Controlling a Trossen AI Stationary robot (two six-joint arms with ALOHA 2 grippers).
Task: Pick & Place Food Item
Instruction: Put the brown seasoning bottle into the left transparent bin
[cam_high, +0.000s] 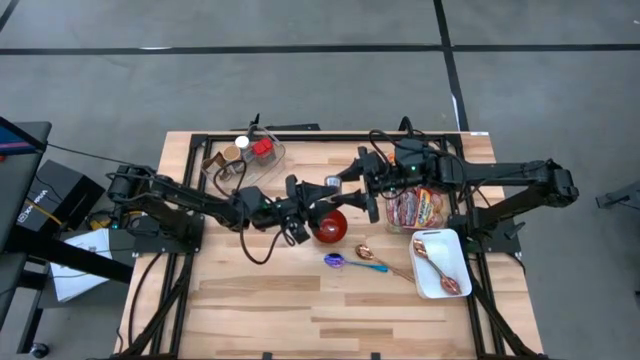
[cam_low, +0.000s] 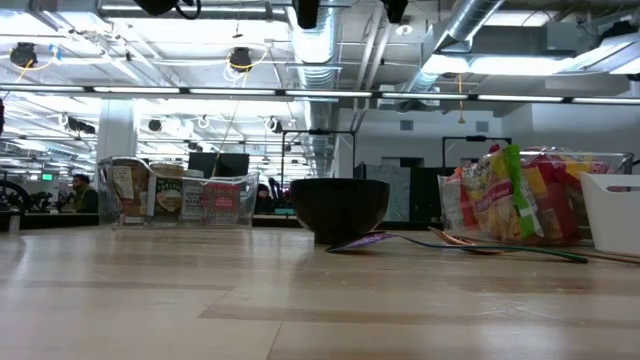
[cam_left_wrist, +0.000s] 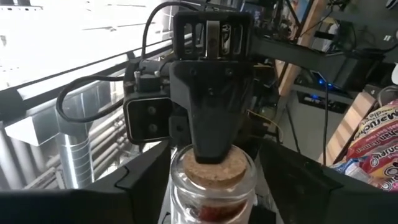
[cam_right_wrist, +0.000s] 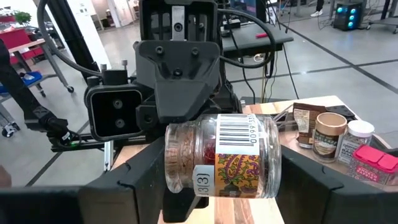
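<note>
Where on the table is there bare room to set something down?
Free: the near strip of table in front of the purple spoon, and the left side below the spice bin. Crowded: the middle, around the bowl, both arms, snack bin and white tray.

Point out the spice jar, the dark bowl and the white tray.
spice jar (cam_right_wrist: 224, 155), right wrist view, on its barcode label.
dark bowl (cam_low: 340, 205), low view, on its outer wall.
white tray (cam_high: 447, 240), high view, on its bare floor near one corner.

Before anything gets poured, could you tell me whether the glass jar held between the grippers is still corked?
Corked. The left wrist view shows a cork stopper seated in the mouth of the glass jar.
</note>
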